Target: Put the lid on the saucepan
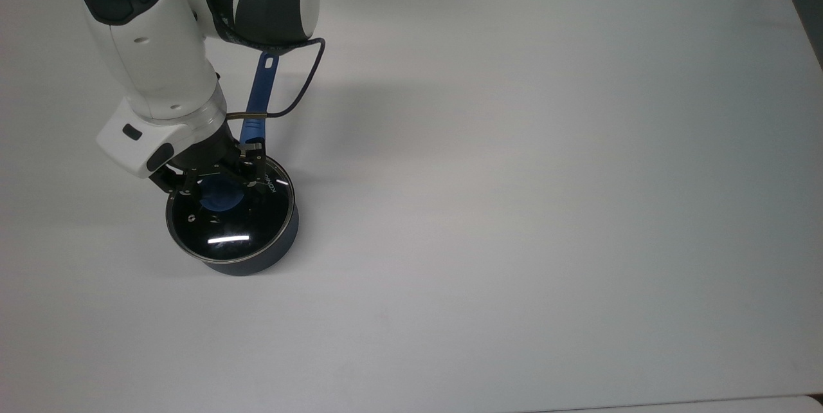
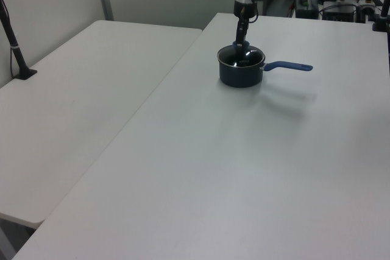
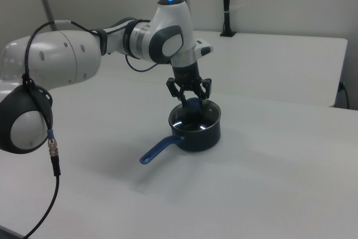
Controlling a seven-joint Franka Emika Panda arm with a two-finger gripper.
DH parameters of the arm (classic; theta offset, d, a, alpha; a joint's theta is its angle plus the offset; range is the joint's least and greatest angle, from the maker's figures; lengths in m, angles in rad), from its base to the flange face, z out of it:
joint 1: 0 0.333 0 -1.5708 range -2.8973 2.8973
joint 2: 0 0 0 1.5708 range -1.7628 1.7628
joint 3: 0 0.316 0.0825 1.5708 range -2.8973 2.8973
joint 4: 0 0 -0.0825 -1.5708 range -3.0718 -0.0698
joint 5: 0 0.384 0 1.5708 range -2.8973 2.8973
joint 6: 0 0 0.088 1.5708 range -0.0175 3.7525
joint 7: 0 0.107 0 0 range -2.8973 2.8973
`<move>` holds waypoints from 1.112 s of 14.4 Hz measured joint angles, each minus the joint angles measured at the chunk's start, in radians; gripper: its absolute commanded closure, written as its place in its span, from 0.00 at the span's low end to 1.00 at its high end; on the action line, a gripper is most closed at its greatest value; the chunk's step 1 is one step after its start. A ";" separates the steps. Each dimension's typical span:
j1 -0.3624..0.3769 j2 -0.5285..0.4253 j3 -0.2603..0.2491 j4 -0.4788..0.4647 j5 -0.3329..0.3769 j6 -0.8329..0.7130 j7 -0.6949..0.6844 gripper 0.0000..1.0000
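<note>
On either side of the blue knob (image 1: 222,195) we are seeing the fingers (image 1: 252,175) holding it, one on the top view's left of the knob and one on its right. The gripper (image 1: 217,183) is closed on the knob, the fingers held apart by it. In the right view the gripper (image 3: 189,98) is showing the same hold, with the knob visible between the tips.

The knob is sitting at the centre of the lid (image 1: 229,224), a clear glass disc with a thin metal rim and white lettering near the top view's right edge. The lid is lying level on the mouth of the saucepan (image 1: 275,249), covering it all the way round. In the left view the lid (image 2: 241,58) is resting flat on the dark pot (image 2: 239,75).

The saucepan's long blue handle (image 1: 258,96) is running toward the top view's upper edge and passing under the white arm (image 1: 151,46). The pot is standing on the white desk (image 1: 514,175), in the top view's left part.
</note>
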 measured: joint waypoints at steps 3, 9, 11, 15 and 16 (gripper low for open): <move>0.001 -0.014 0.000 -0.024 0.000 0.000 -0.023 0.60; 0.003 -0.026 0.000 -0.048 0.000 0.001 -0.017 0.30; 0.004 -0.021 0.000 -0.076 0.000 0.008 0.004 0.31; 0.005 -0.022 0.000 -0.088 0.000 0.067 0.061 0.23; 0.005 -0.022 0.000 -0.088 0.000 0.067 0.062 0.16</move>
